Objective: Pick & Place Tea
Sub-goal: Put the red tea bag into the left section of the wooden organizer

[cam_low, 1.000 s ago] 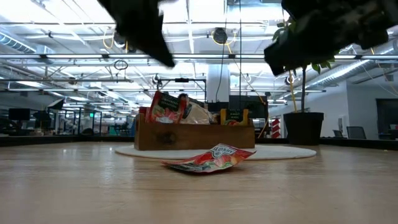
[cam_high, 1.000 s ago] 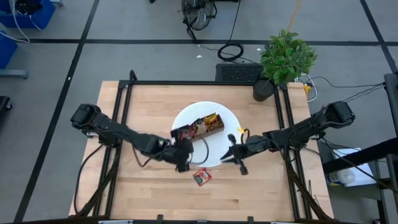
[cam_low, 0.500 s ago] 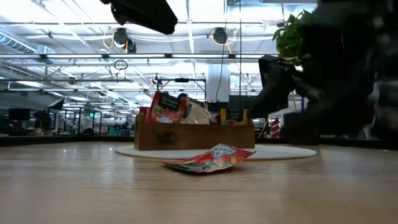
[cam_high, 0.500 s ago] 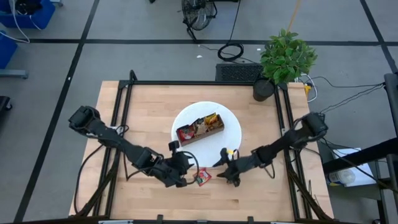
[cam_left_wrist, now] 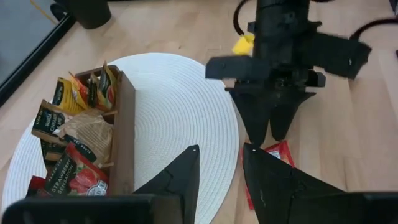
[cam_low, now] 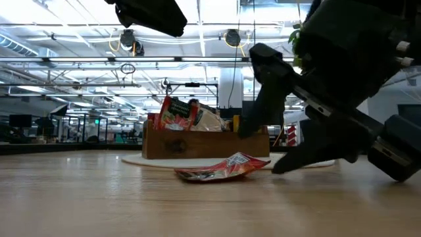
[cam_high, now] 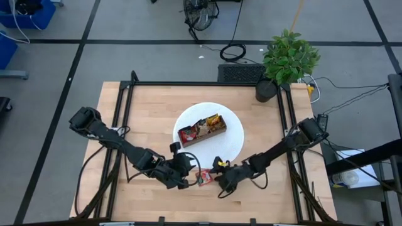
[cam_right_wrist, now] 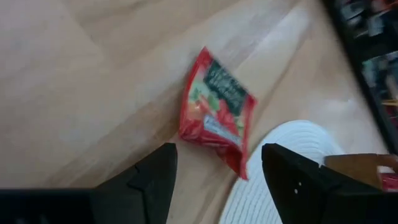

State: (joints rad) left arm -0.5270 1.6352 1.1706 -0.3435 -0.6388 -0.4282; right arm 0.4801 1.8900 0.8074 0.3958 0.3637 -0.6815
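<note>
right end effector hangs open just beside red tea sachet on table.

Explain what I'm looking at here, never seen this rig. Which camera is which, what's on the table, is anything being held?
Two dark robot arms work at a wooden table. One picture looks straight down from above, one looks level across the table top, and each arm carries a wrist camera looking past its own fingers.

On the table lies a round white mat with a brown wooden tray on it, holding tea sachets. One red tea sachet lies loose on the wood just off the mat's edge.

Both arms reach toward that sachet. The left gripper is open, hanging beside the sachet. The right gripper is also open, with the sachet lying in front of its fingers. Neither holds anything; the sachet rests flat on the table.

A potted plant stands at the table's far corner.
</note>
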